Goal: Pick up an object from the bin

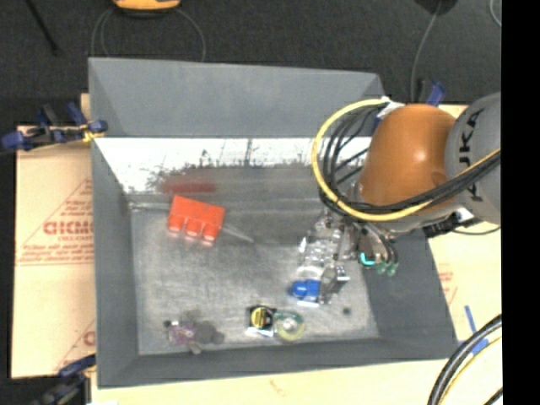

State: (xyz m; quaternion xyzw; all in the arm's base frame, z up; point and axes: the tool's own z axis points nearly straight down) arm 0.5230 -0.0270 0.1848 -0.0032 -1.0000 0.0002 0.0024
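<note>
My gripper (325, 260) hangs low over the right half of the bin floor, under the orange wrist cover. Right below its tip lies a small blue thing (304, 291), close to or touching the gripper; I cannot tell which. A little further toward the front wall sits a small yellow and black tape measure (262, 317), with a pale, clear tape roll (290, 326) beside it on its right.
An orange block (196, 218) with three ridges lies at the back left of the floor. A small grey and purple thing (191, 333) rests near the front left corner. The arm and its cables cover the bin's right wall.
</note>
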